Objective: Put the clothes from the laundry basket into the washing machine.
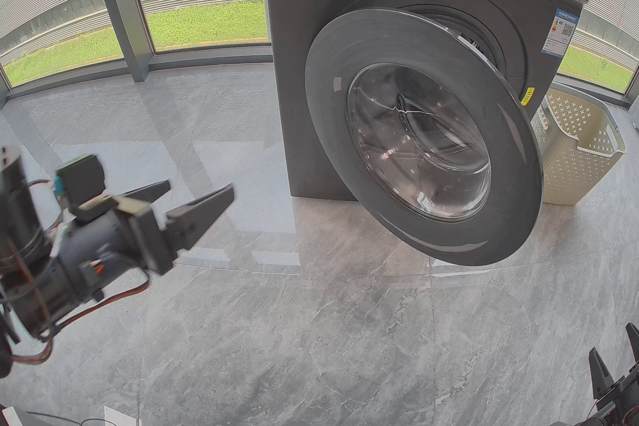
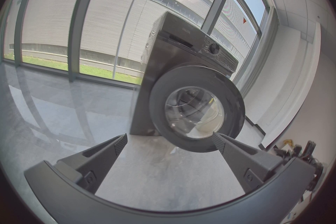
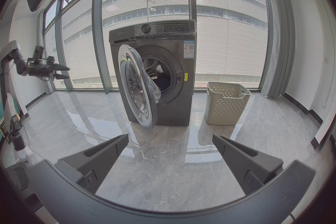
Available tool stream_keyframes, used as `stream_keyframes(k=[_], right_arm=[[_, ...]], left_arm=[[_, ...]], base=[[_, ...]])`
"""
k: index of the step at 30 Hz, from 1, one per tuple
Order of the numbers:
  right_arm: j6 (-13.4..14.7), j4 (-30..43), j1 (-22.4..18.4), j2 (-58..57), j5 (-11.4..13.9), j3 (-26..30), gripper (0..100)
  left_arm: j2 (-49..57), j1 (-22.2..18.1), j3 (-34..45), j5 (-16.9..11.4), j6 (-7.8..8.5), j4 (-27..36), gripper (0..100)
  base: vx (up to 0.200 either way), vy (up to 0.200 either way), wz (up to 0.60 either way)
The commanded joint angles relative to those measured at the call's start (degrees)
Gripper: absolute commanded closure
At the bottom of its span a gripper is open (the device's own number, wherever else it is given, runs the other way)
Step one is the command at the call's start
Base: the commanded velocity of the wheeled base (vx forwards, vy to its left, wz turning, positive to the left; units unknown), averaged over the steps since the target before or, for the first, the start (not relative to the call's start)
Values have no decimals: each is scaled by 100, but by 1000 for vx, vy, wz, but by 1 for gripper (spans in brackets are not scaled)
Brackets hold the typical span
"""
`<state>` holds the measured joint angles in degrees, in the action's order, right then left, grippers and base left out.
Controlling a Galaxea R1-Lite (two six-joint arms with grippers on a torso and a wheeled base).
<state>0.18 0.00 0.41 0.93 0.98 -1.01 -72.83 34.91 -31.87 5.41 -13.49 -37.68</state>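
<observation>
Laundry basket (image 1: 579, 141), contents unclear, stands well apart from spread left hand (image 1: 200, 186).

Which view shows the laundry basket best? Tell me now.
The right wrist view: the laundry basket stands whole on the floor beside the washing machine. The head view has it partly behind the open door. The left wrist view faces the door and machine instead.

One washing machine (image 1: 299, 48), one laundry basket (image 1: 579, 141), one left end effector (image 1: 198, 188), one right end effector (image 3: 169, 138) (two altogether).
</observation>
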Motion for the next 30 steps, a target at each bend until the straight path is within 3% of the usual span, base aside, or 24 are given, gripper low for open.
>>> stream_keyframes(k=[1, 2, 3, 5, 8, 11, 13, 14, 18, 19, 21, 24, 28, 30], right_arm=[[-18, 0, 2, -93, 26, 101, 0], [-18, 0, 2, -93, 26, 101, 0], [-9, 0, 2, -93, 17, 101, 0], [-9, 0, 2, -93, 17, 101, 0], [-9, 0, 2, -93, 26, 101, 0], [-9, 0, 2, -93, 26, 101, 0], [-9, 0, 2, -93, 26, 101, 0], [-18, 0, 2, -93, 26, 101, 0], [-18, 0, 2, -93, 26, 92, 0], [-18, 0, 2, -93, 26, 101, 0], [-27, 9, 2, -93, 34, 92, 0], [8, 0, 2, -93, 17, 101, 0], [-1, 0, 2, -93, 8, 101, 0], [-9, 0, 2, -93, 8, 101, 0]], left_arm=[[4470, -2041, 2914, -392, 901, 841, 0], [4470, -2041, 2914, -392, 901, 841, 0], [4936, -2402, 2984, -489, 936, 1202, 0], [5349, -2630, 3020, -673, 910, 1509, 0], [5745, -2771, 3081, -875, 857, 1729, 0], [6580, -2955, 3187, -1051, 849, 2634, 0], [6826, -2973, 3187, -1051, 945, 3223, 0], [6790, -2982, 3187, -1060, 875, 3381, 0], [6896, -3377, 3187, -1069, 849, 3373, 0], [7045, -3632, 3187, -990, 840, 3381, 0], [7063, -3606, 3187, -708, 892, 3346, 0], [7054, -3588, 3187, -612, 840, 3390, 0], [7054, -3588, 3160, -489, 1279, 3935, 0], [7186, -3483, 3160, -691, 1429, 3838, 0]], base=[[0, 0, 0], [0, 0, 0], [0, 0, 0], [0, 0, 0], [0, 0, 0], [0, 0, 0], [0, 0, 0], [0, 0, 0], [0, 0, 0], [0, 0, 0], [0, 0, 0], [0, 0, 0], [0, 0, 0], [0, 0, 0]])
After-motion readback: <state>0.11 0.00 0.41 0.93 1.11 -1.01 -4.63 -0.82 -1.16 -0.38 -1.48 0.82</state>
